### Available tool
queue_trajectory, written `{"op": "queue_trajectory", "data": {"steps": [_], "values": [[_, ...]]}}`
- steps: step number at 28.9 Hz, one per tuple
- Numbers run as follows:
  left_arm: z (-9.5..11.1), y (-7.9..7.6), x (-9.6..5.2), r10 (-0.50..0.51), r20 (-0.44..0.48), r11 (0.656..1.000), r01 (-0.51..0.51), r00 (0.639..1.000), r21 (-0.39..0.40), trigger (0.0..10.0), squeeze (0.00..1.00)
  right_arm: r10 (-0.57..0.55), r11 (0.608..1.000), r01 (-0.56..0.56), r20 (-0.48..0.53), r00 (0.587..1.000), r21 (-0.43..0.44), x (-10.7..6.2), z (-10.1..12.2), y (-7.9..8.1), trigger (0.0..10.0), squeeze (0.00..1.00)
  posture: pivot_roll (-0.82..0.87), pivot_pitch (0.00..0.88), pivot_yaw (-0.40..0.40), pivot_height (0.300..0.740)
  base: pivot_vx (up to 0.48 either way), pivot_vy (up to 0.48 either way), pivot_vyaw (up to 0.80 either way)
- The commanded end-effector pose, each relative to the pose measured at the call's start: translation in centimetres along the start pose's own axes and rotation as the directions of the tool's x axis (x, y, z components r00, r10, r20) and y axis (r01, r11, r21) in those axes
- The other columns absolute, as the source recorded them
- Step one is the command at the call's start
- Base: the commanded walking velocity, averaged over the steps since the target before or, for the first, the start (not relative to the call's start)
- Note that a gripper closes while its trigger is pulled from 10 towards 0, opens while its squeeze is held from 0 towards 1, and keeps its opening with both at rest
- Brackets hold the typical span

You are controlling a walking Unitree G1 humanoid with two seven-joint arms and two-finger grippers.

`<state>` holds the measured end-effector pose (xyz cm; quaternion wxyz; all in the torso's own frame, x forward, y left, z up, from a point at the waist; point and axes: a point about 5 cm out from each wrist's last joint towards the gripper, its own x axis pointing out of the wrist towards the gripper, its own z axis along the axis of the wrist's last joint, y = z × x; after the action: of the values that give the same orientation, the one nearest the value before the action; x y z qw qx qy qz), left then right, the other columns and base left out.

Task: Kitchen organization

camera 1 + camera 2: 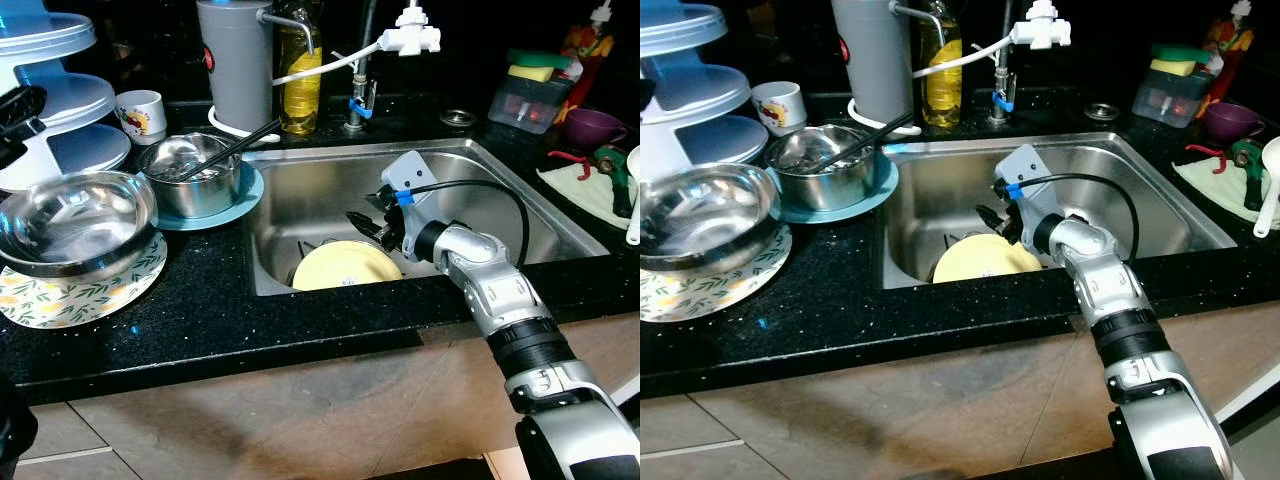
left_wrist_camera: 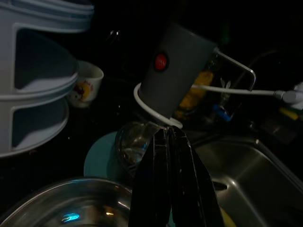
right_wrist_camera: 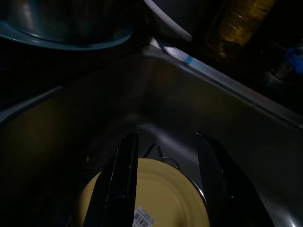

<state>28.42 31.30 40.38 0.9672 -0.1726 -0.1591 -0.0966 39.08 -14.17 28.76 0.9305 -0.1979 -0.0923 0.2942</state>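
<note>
Nearest, at 9 o'clock on the black speckled stone desk [image 1: 200, 320]: large shiny steel bowl [image 1: 72, 220], resting on round leaf-patterned mat [image 1: 80, 285]. Left hand [image 2: 168, 189] over that bowl's rim in the left wrist view, black fingers pressed together, holding nothing.

At centre, in the stainless steel sink [image 1: 320, 190]: pale yellow round plate [image 1: 345, 266], lying against the near wall, white barcode sticker on its surface in the right wrist view. Right hand [image 3: 165, 184] held over the basin, just above the plate, fingers [image 3: 120, 182] spread apart with the plate's far edge between them; contact with the plate impossible to tell.

Farther, at 10 o'clock: smaller steel bowl [image 1: 190, 172] on teal round plate [image 1: 215, 210], black chopsticks [image 1: 235, 145] leaning out of it. White cartoon-printed cup [image 1: 140, 115] behind, white tiered plastic rack [image 1: 60, 90] beside.

At 12 o'clock along the back: grey cylindrical water purifier, bottle of yellow oil [image 1: 300, 75], chrome tap [image 1: 360, 90] with white filter fitting [image 1: 410, 38].

At 2 o'clock: clear plastic box with yellow-green sponge [image 1: 535, 85], purple cup [image 1: 592, 125].
</note>
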Motion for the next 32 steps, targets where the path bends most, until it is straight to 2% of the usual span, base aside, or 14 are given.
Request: {"op": "queue_trajectory", "data": {"steps": [1, 3, 4, 5, 6, 7, 8, 11, 12, 18, 21, 22, 27, 32], "values": [[0.4, 0.1, -0.4, 0.01, -0.013, 1.0, -0.009, 1.0, 0.027, 0.0, 0.0, 0.007, 1.0, -0.007, 0.002, 1.0, 0.014, -0.1, -0.1, 0.1, 10.0, 0.0, 0.03, 0.18, -0.011, 0.74, 0.0, 0.0, 0.0], [-0.5, 1.3, -0.5, 0.177, -0.098, 0.976, -0.161, 0.979, 0.149, 0.0, 0.0, 0.008, 1.0, -0.008, 0.001, 1.0, 0.016, -0.2, -0.1, 0.1, 10.0, 0.0, 0.03, 0.18, -0.011, 0.74, 0.0, 0.0, 0.0], [-0.8, 1.9, -0.6, 0.257, -0.121, 0.951, -0.229, 0.959, 0.205, 1.9, 0.0, 0.009, 1.0, -0.009, 0.0, 1.0, 0.016, -0.2, -0.1, 0.1, 10.0, 0.0, 0.03, 0.18, -0.011, 0.74, 0.0, 0.0, 0.0], [-0.9, 2.3, -0.7, 0.306, -0.131, 0.933, -0.269, 0.943, 0.239, 1.9, 0.0, 0.009, 1.0, -0.009, 0.0, 1.0, 0.017, -0.2, -0.1, 0.1, 10.0, 0.0, 0.03, 0.18, -0.011, 0.74, 0.0, 0.0, 0.0], [-1.1, 2.9, -0.9, 0.378, -0.145, 0.886, -0.312, 0.915, 0.343, 10.0, 0.47, 0.009, 1.0, -0.009, 0.0, 1.0, 0.017, -0.2, -0.1, 0.1, 10.0, 0.0, 0.03, 0.18, -0.011, 0.74, 0.0, 0.0, 0.0], [-1.2, 3.2, -1.0, 0.419, -0.15, 0.849, -0.328, 0.895, 0.414, 10.0, 0.47, 0.01, 1.0, -0.01, 0.0, 1.0, 0.017, -0.2, -0.1, 0.1, 10.0, 0.0, 0.03, 0.18, -0.011, 0.74, 0.0, 0.0, 0.0], [-1.3, 3.8, -1.2, 0.462, -0.152, 0.822, -0.357, 0.874, 0.444, 10.0, 1.0, 0.01, 1.0, -0.01, 0.0, 1.0, 0.019, -0.2, -0.1, 0.1, 10.0, 0.0, 0.03, 0.183, -0.014, 0.74, 0.0, 0.0, 0.0], [-1.0, 4.9, -1.6, 0.496, -0.108, 0.812, -0.416, 0.862, 0.409, 10.0, 1.0, 0.012, 1.0, -0.012, 0.0, 1.0, 0.024, -0.2, -0.1, 0.1, 10.0, 0.0, 0.03, 0.183, -0.014, 0.74, 0.0, 0.0, 0.0], [-0.7, 4.9, -1.5, 0.461, -0.075, 0.839, -0.407, 0.884, 0.362, 10.0, 1.0, 0.015, 1.0, -0.015, 0.0, 1.0, 0.027, -0.2, -0.1, 0.2, 10.0, 0.0, 0.04, 0.182, -0.017, 0.74, 0.0, 0.0, 0.0], [-0.5, 4.5, -2.4, 0.284, -0.143, 0.902, -0.214, 0.948, 0.376, 10.0, 1.0, 0.025, 0.999, -0.025, 0.005, 1.0, 0.043, -0.2, -0.1, 0.5, 10.0, 0.0, 0.04, 0.183, -0.018, 0.74, 0.0, 0.0, 0.0], [-0.6, 4.7, -3.0, 0.277, -0.185, 0.898, -0.185, 0.943, 0.398, 10.0, 1.0, 0.025, 0.999, -0.025, 0.005, 1.0, 0.047, -0.2, -0.2, 0.5, 10.0, 0.0, 0.04, 0.183, -0.018, 0.74, 0.0, 0.0, 0.0], [-0.7, 6.1, -3.9, 0.317, -0.227, 0.886, -0.202, 0.921, 0.418, 10.0, 1.0, 0.026, 0.998, -0.026, 0.003, 1.0, 0.051, -0.3, -0.3, 0.5, 10.0, 0.0, 0.04, 0.185, -0.018, 0.74, 0.0, 0.0, 0.0], [0.1, 8.8, -5.1, 0.392, -0.16, 0.867, -0.305, 0.906, 0.394, 10.0, 1.0, 0.029, 0.998, -0.029, 0.001, 1.0, 0.058, -0.3, -0.3, 0.6, 10.0, 0.0, 0.04, 0.185, -0.018, 0.74, 0.0, 0.0, 0.0], [0.1, 9.1, -5.3, 0.38, -0.163, 0.887, -0.309, 0.911, 0.342, 10.0, 1.0, 0.03, 0.998, -0.03, 0.0, 1.0, 0.058, -0.4, -0.3, 0.6, 10.0, 0.0, 0.04, 0.185, -0.022, 0.74, 0.0, 0.0, 0.0]]}}
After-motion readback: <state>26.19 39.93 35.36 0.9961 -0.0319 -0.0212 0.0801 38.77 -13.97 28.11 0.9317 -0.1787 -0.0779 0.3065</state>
